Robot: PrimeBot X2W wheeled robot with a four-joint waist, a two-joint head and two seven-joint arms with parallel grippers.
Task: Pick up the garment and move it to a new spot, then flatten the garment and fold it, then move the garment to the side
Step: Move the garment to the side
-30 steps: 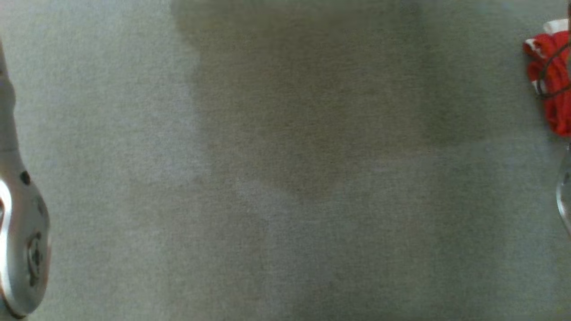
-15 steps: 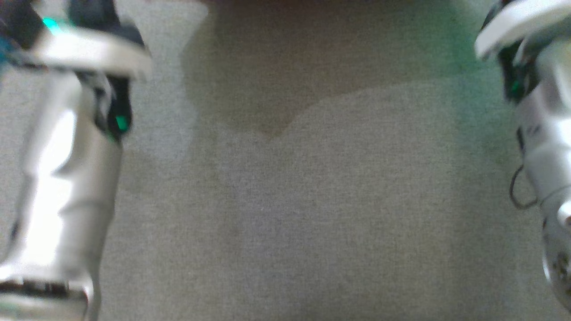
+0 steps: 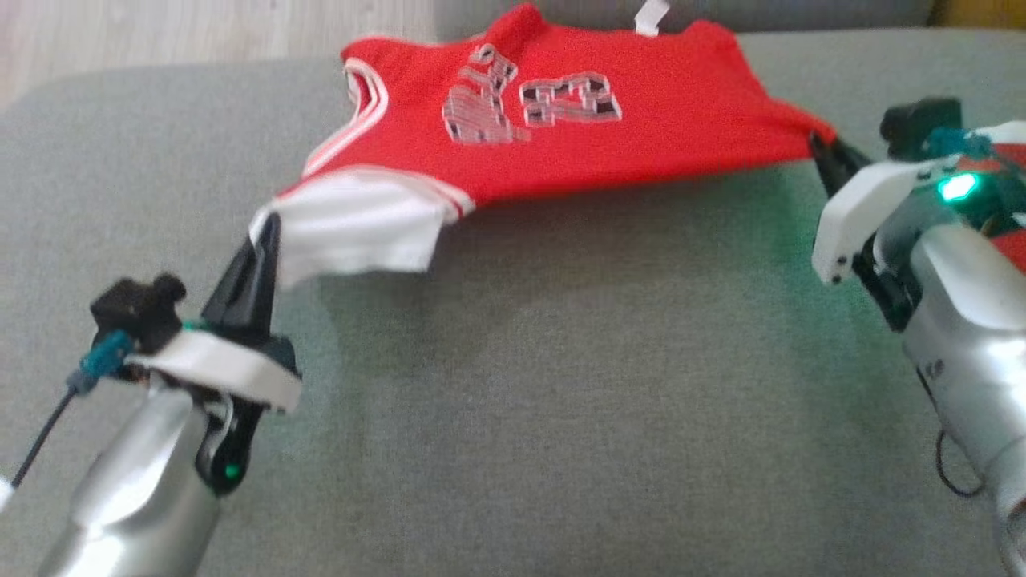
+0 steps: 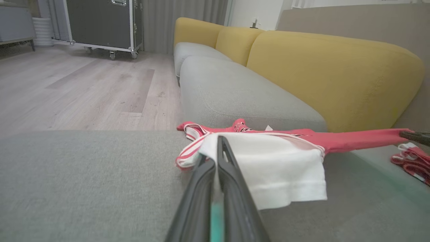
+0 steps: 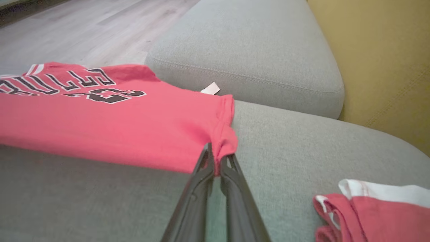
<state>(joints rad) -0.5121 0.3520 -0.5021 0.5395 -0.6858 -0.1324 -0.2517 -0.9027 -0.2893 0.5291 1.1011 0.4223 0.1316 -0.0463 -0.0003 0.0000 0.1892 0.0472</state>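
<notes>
The garment (image 3: pixel 561 136) is a red jersey with white trim and lettering, stretched out just above the grey sofa cushion (image 3: pixel 561 401). My left gripper (image 3: pixel 268 228) is shut on its white part at the near left. My right gripper (image 3: pixel 817 148) is shut on its red corner at the right. In the left wrist view my left gripper (image 4: pixel 220 141) pinches the white cloth of the garment (image 4: pixel 285 164). In the right wrist view my right gripper (image 5: pixel 215 151) pinches the hem corner of the garment (image 5: pixel 117 121), which hangs taut to the left.
Another bunched red and white garment (image 5: pixel 369 211) lies on the cushion to the right of my right gripper, also visible in the left wrist view (image 4: pixel 411 161). A second grey cushion (image 4: pixel 235 94), yellow backrests (image 4: pixel 336 74), wood floor (image 4: pixel 67 87) and a black wheeled case (image 4: pixel 104 23) lie beyond.
The head camera has swung from bare grey cushion to the stretched garment with both grippers holding it. Both arms appear in new places in the picture.
</notes>
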